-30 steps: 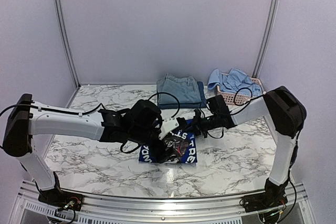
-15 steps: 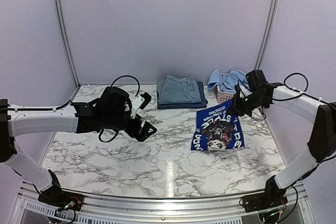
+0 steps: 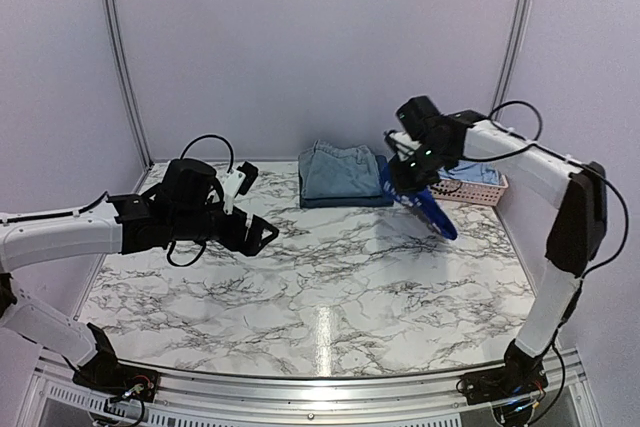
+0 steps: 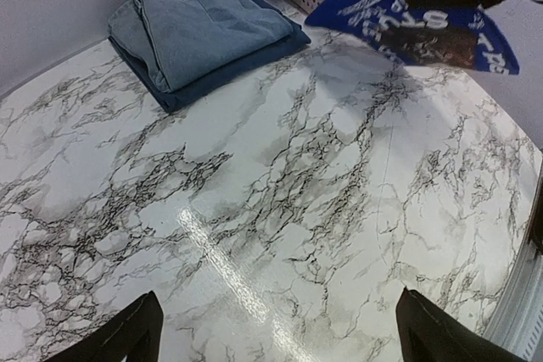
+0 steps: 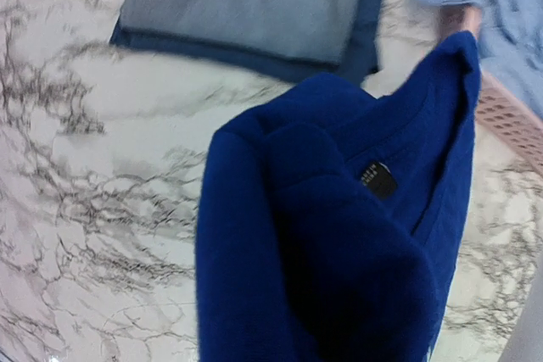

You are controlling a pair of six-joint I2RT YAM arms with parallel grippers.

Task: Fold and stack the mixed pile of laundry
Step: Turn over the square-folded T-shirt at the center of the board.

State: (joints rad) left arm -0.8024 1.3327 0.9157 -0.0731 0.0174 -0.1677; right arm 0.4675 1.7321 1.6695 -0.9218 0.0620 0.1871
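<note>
T-shirt now off table, hanging from R tool.

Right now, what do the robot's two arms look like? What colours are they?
The left arm and the right arm are long white tubes with chunky black joints. Each ends in black parts: the left pincer has a small white piece beside it, and the right pincer is black too. Thin black cables loop off each wrist.
</note>
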